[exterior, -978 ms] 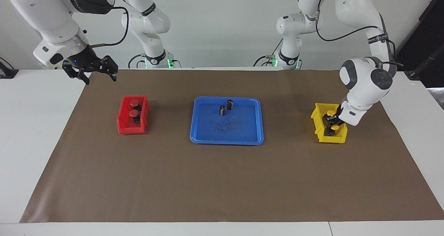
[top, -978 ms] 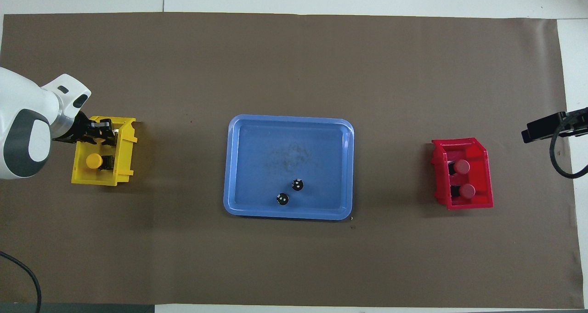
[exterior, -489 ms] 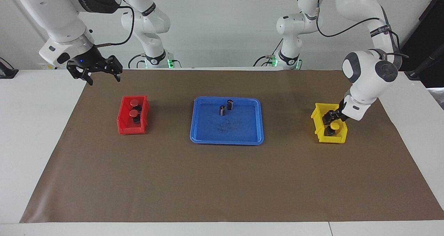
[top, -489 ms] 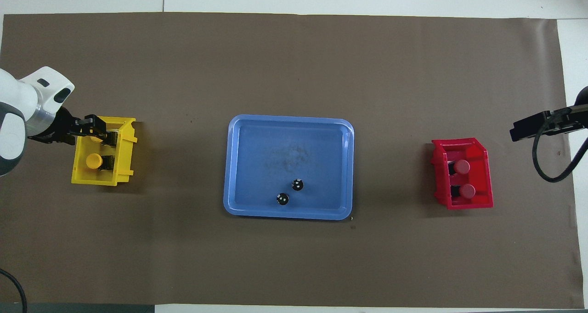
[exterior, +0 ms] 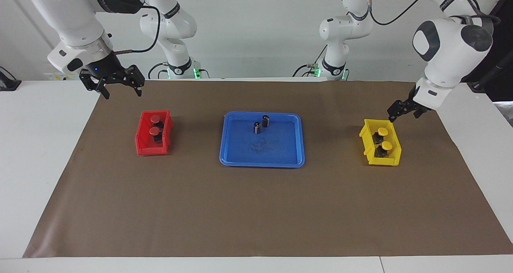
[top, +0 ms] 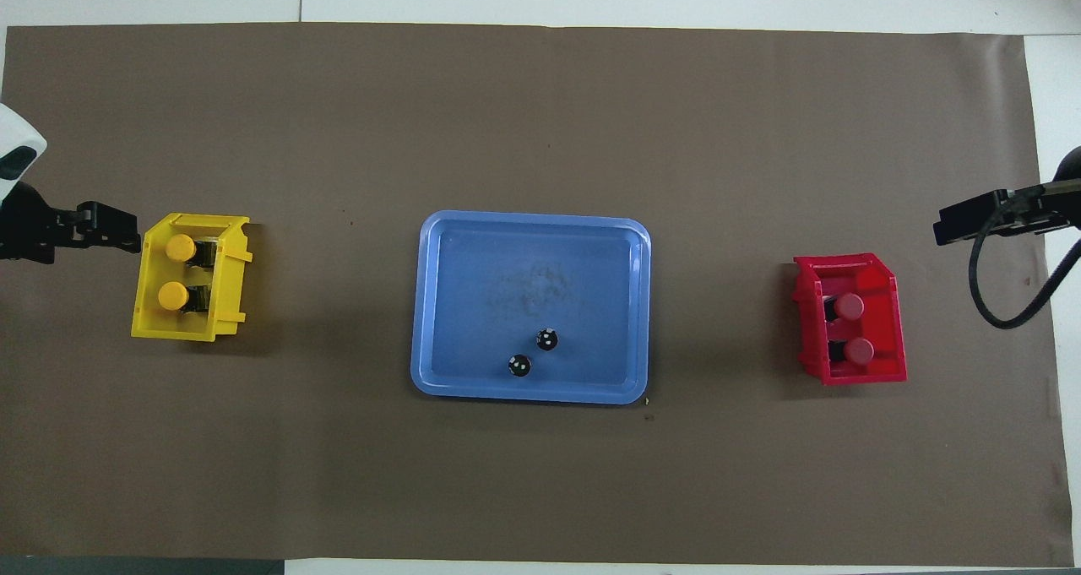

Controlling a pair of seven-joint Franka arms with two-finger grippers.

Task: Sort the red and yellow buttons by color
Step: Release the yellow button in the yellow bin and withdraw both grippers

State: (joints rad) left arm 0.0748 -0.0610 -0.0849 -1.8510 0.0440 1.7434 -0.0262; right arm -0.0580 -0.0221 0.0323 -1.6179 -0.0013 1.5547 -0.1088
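Desk (exterior: 48, 152) under brown paper (exterior: 256, 209). Blue tray (exterior: 228, 152) mid-desk holds only two dark cylinders (exterior: 260, 124), no coloured caps. Red bin (exterior: 141, 146) toward the right arm's end: both red buttons (exterior: 154, 124) inside. Yellow bin (exterior: 366, 138) toward the left arm's end: both yellow buttons (exterior: 384, 138) inside. Sorting looks done, nothing left to move. Left tool (exterior: 402, 110) raised just beside the yellow bin, open, empty. Right tool (exterior: 116, 84) waits above the paper's edge near the red bin, open, empty.

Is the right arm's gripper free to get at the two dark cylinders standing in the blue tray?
Probably yes. The right gripper hangs open and empty high beside the red plastic bin; the two dark cylinders stand uncovered in the blue tray, nothing between.
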